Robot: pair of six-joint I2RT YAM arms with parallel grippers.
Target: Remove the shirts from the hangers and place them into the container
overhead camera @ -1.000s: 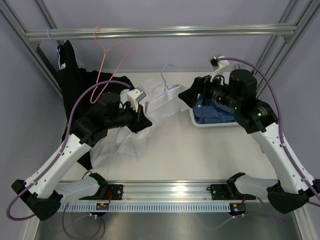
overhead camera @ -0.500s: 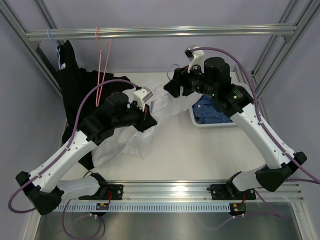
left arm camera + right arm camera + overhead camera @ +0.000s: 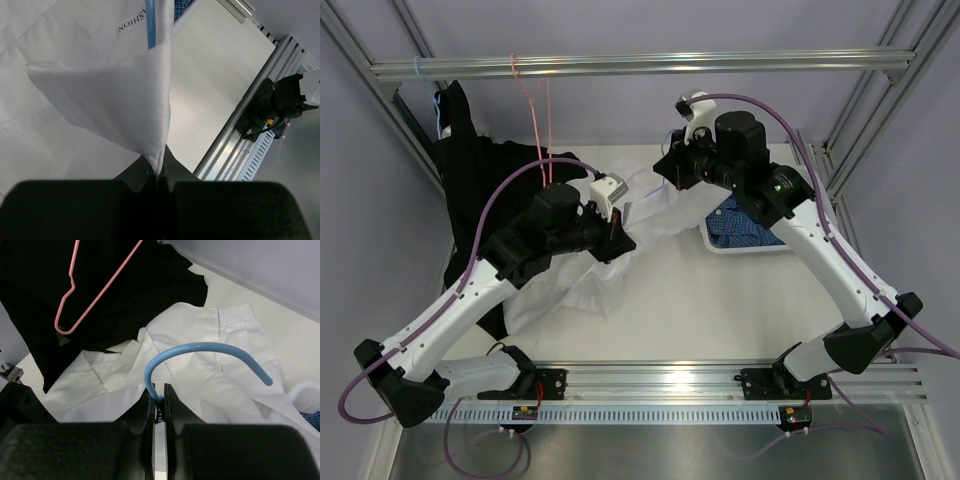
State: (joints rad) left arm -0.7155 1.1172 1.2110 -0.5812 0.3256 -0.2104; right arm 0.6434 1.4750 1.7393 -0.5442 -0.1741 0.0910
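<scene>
Left of the container (image 3: 745, 250), we are parting white shirt (image 3: 100, 100) from light blue hanger (image 3: 200, 347): left gripper (image 3: 160, 172) pinching cloth, right gripper (image 3: 159, 405) pinching hook neck; opposing pulls likely needed next.

pale lilac walls (image 3: 620, 25), aluminium frame rail (image 3: 640, 66), white tabletop (image 3: 720, 300)

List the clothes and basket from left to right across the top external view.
black shirt → white shirt → container holding the blue checked shirt
</scene>
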